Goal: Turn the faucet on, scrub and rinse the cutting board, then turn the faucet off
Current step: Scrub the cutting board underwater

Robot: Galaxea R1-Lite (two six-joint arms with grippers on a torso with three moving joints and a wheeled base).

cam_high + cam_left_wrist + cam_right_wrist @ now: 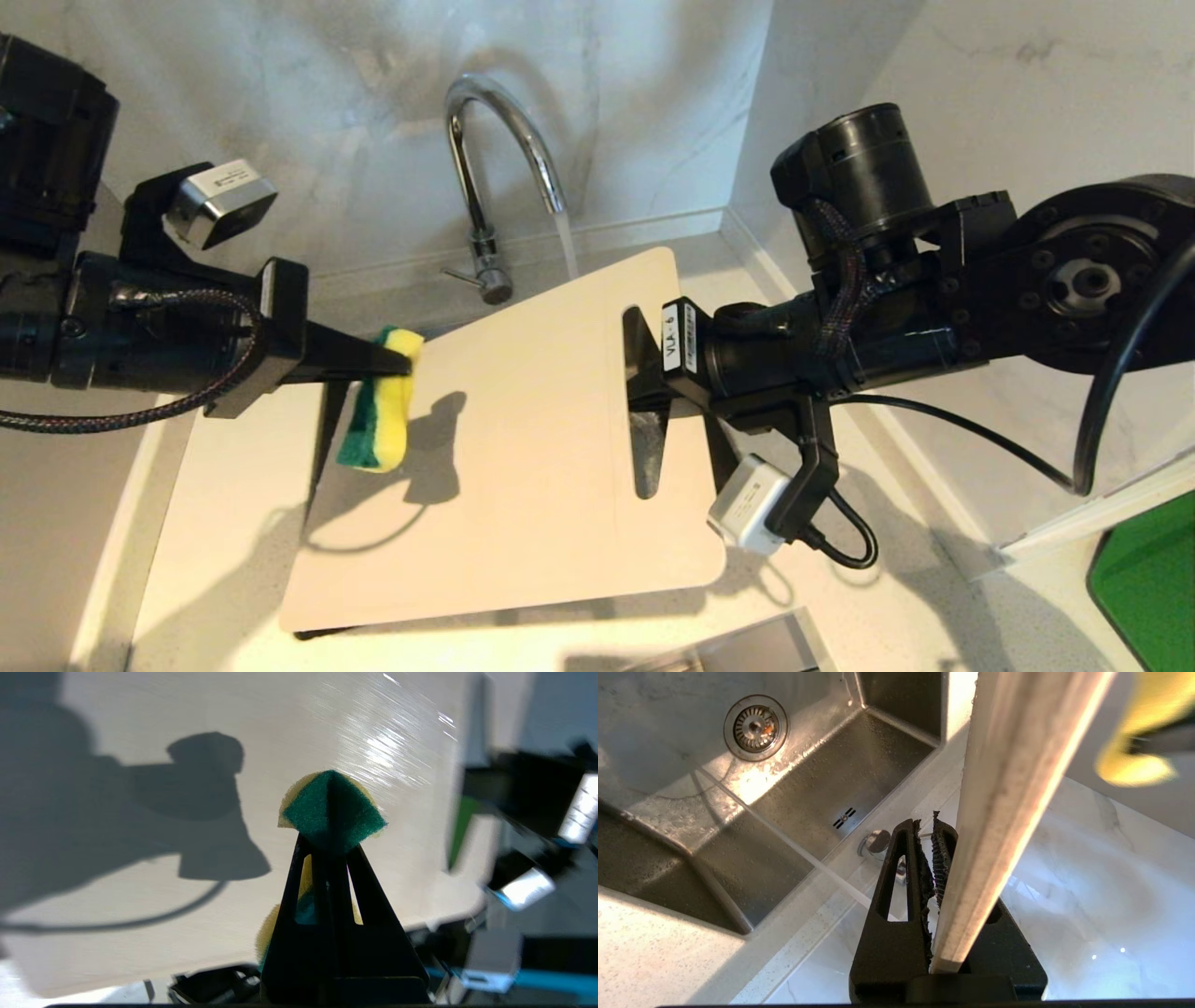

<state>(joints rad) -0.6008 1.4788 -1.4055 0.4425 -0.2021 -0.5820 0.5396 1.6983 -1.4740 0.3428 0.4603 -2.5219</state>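
Marble-veined wall panels [308, 140] behind, pale speckled table [224, 523] below, steel sink [794, 802] set into it with a round drain strainer [755, 728] in its floor.

Faucet [495, 140]: chrome gooseneck at the back edge, thin side lever [462, 276] sticking out near its base. Water stream [567, 245] runs from the spout tip down toward the far edge of the board.

Cutting board [523, 439]: beige, rounded corners, held up off the table and tilted, far edge under the spout. Long handle cutout [644, 401] lies along the side nearest the right arm. Wet sheen streaks show on the board face in the left wrist view [387, 751].

Right gripper [644, 383]: comes in from the right, clamped tight on the board at the cutout edge. Right wrist view shows the board edge-on [1008, 812] pinched between the two black fingers [896, 891], sink beneath.

Left gripper [392, 366]: comes in from the left, closed on a sponge [383, 401], yellow foam with green scouring face. Sponge hangs at the left edge of the board, over its face; whether it presses the surface I cannot tell. Its shadow falls on the board just beside it. Left wrist view: green scouring pad [332, 812] bulges out past the pinched fingertips, facing away from the board.

Green object [1148, 588] at the lower right corner, cut by the frame, not identifiable.
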